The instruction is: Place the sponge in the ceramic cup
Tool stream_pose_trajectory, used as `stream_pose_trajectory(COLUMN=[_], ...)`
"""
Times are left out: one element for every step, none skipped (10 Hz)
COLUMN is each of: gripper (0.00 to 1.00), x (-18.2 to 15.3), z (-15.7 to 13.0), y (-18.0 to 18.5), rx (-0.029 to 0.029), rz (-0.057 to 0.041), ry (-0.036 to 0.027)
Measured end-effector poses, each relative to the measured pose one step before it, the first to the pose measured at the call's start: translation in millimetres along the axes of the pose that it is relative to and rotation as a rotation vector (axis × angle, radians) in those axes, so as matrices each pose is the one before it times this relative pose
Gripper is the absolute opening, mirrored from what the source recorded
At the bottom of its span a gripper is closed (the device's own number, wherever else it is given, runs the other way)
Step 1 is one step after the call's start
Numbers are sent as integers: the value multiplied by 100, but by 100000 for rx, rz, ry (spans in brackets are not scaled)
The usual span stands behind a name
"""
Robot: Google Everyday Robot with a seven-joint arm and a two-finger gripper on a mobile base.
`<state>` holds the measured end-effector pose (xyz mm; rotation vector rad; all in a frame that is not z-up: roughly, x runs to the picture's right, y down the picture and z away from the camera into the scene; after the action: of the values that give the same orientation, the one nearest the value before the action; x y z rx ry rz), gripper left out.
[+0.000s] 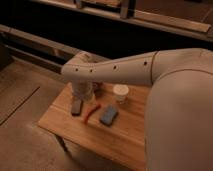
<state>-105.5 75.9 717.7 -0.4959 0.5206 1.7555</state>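
sponge [108, 115] lies on the table [125, 137] beside the ceramic cup [120, 94], not in it; my gripper [82, 95] hangs left, jaws apart. i reckon grasping it comes next.

Small wooden table [122, 144] on dim concrete floor [25, 132], dark wall [60, 27] behind.

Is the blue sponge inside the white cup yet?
Out. The sponge lies flat on the table, in front of the cup; the gripper hangs apart from it, above the table.
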Motion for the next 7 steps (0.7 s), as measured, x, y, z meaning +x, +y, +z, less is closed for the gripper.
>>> stream_pose_trajectory(gripper=[65, 65, 65, 65, 65, 65, 65], x=[42, 60, -17, -276, -457, 153, -34], z=[16, 3, -38, -173, 54, -46, 22], y=[87, 115, -91, -721, -1342, 143, 226], rx=[-32, -36, 355, 1954, 3150, -128, -484], rz=[3574, 986, 219, 1099, 1366, -102, -306], ry=[48, 18, -74, -377, -170, 308, -308])
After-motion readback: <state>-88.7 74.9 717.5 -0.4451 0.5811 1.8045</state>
